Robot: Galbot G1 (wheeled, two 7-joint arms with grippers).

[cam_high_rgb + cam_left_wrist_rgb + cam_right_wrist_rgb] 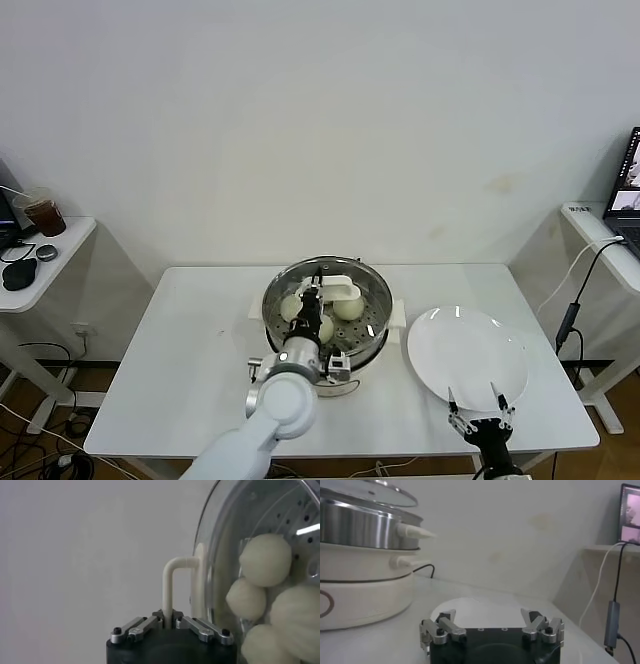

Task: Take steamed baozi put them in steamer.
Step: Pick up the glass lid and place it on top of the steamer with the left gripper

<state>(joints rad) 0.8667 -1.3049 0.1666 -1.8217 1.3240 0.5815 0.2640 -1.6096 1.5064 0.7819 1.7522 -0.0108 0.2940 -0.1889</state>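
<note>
The steamer (372, 322) stands mid-table, with several cream-white baozi (348, 307) on its perforated tray. A round glass lid (225, 540) is held just above its mouth, and the baozi (265, 552) show through the glass. My left gripper (312, 296) is above the steamer, shut on the lid's white handle (172, 580), as the left wrist view (168, 617) shows. My right gripper (480, 405) is open and empty at the table's front edge, just before the empty white plate (467, 355). The right wrist view shows that gripper (492, 617), the plate (480, 611) and the steamer's side (360, 530).
A side table (40, 265) at the left holds a cup of dark drink (43, 212) and a black mouse. A desk at the right holds a laptop (628, 190), with a cable (572, 320) hanging down. The wall stands close behind the table.
</note>
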